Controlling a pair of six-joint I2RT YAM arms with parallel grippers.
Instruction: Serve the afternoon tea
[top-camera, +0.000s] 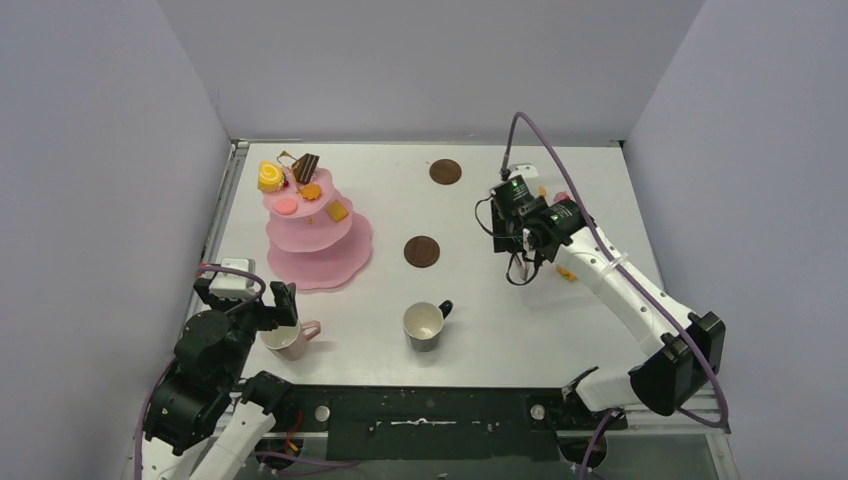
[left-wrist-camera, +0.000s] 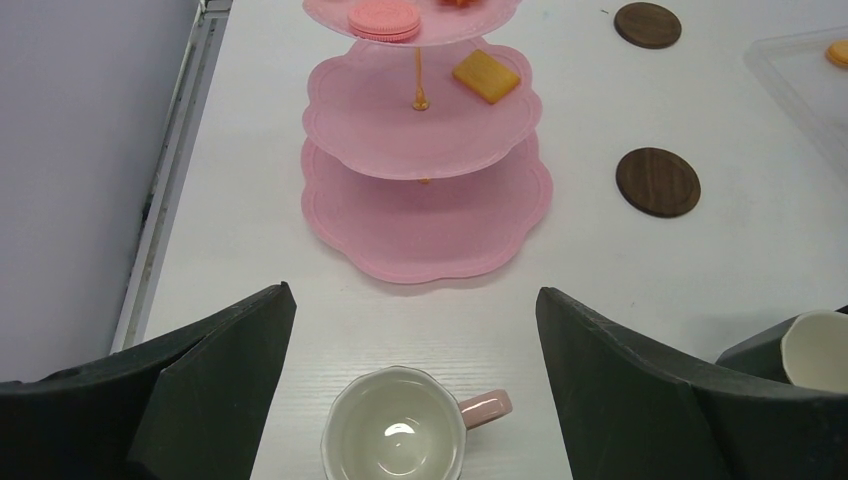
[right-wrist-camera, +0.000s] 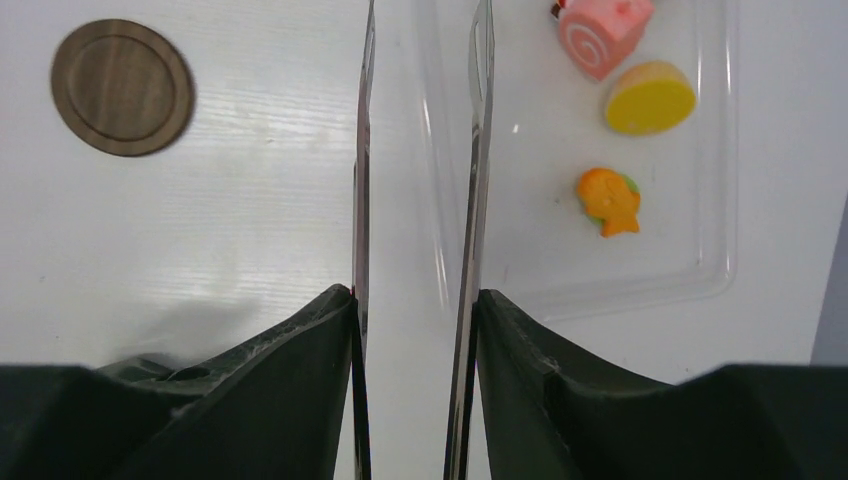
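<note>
Hovering high at the near left of the counter (right-wrist-camera: 250, 220), the left gripper (left-wrist-camera: 412, 290) has its fingers spread wide and holds nothing. The pink mug (left-wrist-camera: 395, 430) stands upright just on its near side, roughly centred in the gap, with its handle pointing right. Ahead of it is the pink three-tier stand (left-wrist-camera: 430, 215), already carrying a few pastries. To the right of the stand lie the near coaster (left-wrist-camera: 657, 181) and the far coaster (left-wrist-camera: 647, 24), both bare. The black mug (top-camera: 425, 326) sits on the counter near the front edge, between the two arms and on neither coaster.

Further right, the right gripper (right-wrist-camera: 415, 295) is clamped on the metal tongs (right-wrist-camera: 362, 150). Their two blades run straight ahead from the fingers, close to parallel and with a gap between them; the tips are out of the wrist view. The blades straddle the left wall of the clear tray (right-wrist-camera: 540, 180).

Three pastries in the tray all lie to the right of the blades and apart from them: the pink roll (right-wrist-camera: 600, 30), the yellow piece (right-wrist-camera: 650, 98) and the orange piece (right-wrist-camera: 610, 200), which is nearest the gripper. A pick would likely need the tongs shifted rightward first, and the right arm is far nearer.
</note>
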